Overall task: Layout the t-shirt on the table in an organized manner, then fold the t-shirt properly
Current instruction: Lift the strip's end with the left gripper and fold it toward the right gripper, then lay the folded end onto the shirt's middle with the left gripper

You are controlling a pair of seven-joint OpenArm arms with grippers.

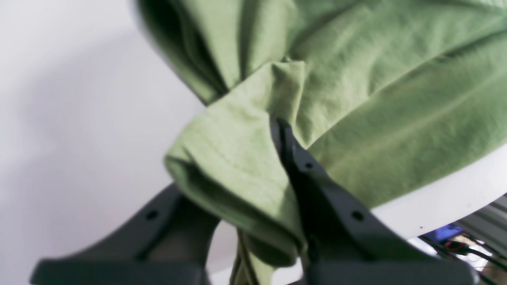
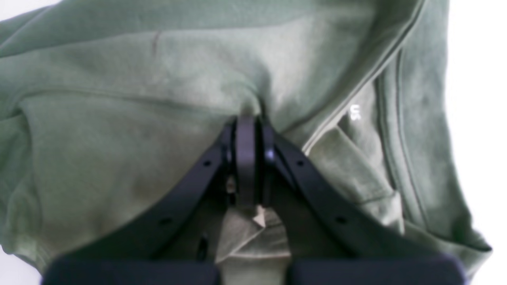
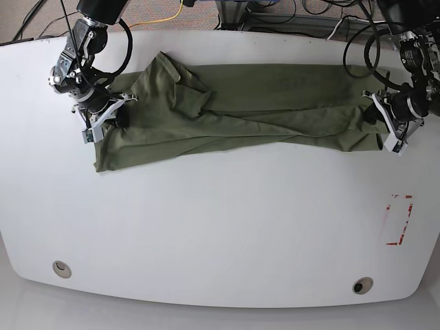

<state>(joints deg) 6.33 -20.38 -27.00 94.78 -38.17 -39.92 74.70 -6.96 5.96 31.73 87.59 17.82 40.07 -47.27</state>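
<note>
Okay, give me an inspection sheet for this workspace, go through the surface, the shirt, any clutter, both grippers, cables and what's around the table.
Surface: white glossy table, two round grommets near the front edge, a red-marked rectangle on the base view's right.
Job's things: olive t-shirt stretched sideways across the far half, wrinkled and bunched, not yet flat.
Clutter: nothing seen.
Grippers: left gripper shut on the shirt's fabric at one end; right gripper shut on fabric at the other end, close to the neck opening.
Cables: black and yellow cables run behind the far edge, none on the tabletop.
Surroundings: carpeted floor beyond the table; the rest is out of view.
</note>
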